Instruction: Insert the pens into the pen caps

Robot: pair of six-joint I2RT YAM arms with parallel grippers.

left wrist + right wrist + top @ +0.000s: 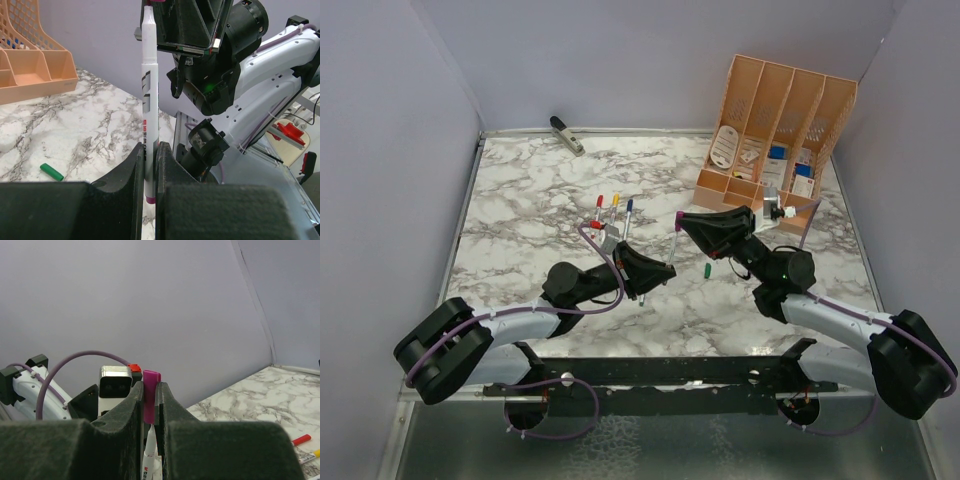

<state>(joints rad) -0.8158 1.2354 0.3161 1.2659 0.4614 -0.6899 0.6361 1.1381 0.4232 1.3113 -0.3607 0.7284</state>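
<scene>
While my left gripper [150, 155] pinches the white pen [149, 90] upright above the marble table [75, 125] and my right gripper [148, 395] clamps the magenta cap [151, 377] at its tip, I judge capping underway; next, press them squarely together.

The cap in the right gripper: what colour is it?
Magenta; the cap shows best in the right wrist view.

The fingers [125, 170] of the left gripper [150, 152] clamp a white pen [149, 85] upright. Left of the pen, a green cap [52, 172] lies on the marble tabletop [90, 125]. At the pen's tip sits a magenta cap [158, 1], and right of the pen is the right arm [260, 90].
</scene>
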